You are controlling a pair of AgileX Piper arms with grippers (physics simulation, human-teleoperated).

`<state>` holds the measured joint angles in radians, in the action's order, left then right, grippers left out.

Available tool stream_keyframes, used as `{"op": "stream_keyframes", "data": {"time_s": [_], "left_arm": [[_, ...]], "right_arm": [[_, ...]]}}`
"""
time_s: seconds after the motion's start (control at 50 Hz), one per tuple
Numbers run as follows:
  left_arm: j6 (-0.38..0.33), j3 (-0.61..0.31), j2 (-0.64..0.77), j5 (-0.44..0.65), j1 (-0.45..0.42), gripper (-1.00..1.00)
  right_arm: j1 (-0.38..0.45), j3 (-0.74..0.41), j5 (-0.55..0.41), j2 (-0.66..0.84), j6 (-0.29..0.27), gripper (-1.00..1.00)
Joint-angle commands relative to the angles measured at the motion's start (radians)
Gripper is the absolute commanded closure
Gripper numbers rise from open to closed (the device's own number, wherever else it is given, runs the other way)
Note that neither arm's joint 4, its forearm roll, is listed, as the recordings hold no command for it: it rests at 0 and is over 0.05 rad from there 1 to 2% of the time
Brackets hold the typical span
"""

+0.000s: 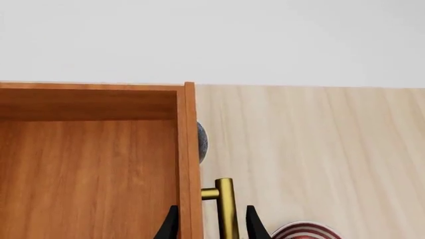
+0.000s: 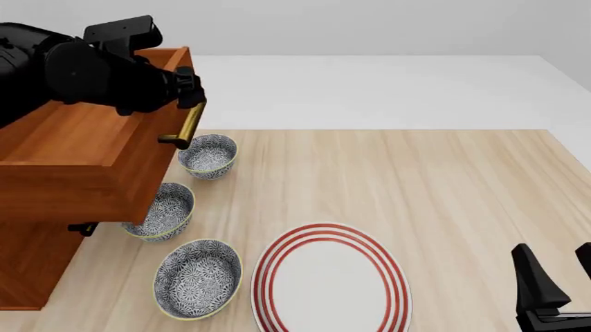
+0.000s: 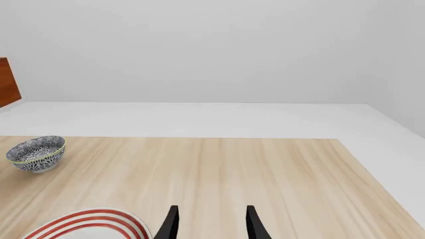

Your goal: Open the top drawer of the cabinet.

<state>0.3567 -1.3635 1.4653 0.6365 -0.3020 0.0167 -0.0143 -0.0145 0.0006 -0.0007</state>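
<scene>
Jutting out from the cabinet [image 2: 32, 266] at the left edge of the front view, the top drawer [image 2: 79, 162] stands pulled open, its empty wooden interior visible in the left wrist view. The left gripper [image 2: 189, 97] sits at the drawer's front in the upper left of the front view, its two black fingers straddling the brass bar handle [image 1: 226, 209]; a gap shows between each fingertip and the bar, so the fingers are apart around it, though I cannot tell whether they touch it lower down. Below the drawer's overhang, a dark handle end [image 2: 82, 228] of a lower drawer pokes out. Three patterned bowls [image 2: 207, 155] line up just right of the cabinet, the middle one [image 2: 166, 211] partly under the open drawer and the nearest [image 2: 198, 278] at lower left. A red-ringed white plate [image 2: 331, 280] lies at bottom centre on the light wooden table [image 2: 443, 194]. The right gripper [image 2: 554, 277] hovers at the lower right corner, fingers apart and holding nothing.
</scene>
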Motion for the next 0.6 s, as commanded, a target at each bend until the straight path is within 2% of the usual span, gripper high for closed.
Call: {"op": "stream_keyframes", "data": {"time_s": [0.02, 0.6], "left_arm": [[-0.050, 0.056, 0.088, 0.021, -0.055, -1.00], [-0.106, -0.124, 0.050, 0.122, -0.025, -1.00]], "right_arm": [[0.000, 0.000, 0.000, 0.000, 0.000, -1.00], [0.000, 0.000, 0.000, 0.000, 0.000, -1.00]]}}
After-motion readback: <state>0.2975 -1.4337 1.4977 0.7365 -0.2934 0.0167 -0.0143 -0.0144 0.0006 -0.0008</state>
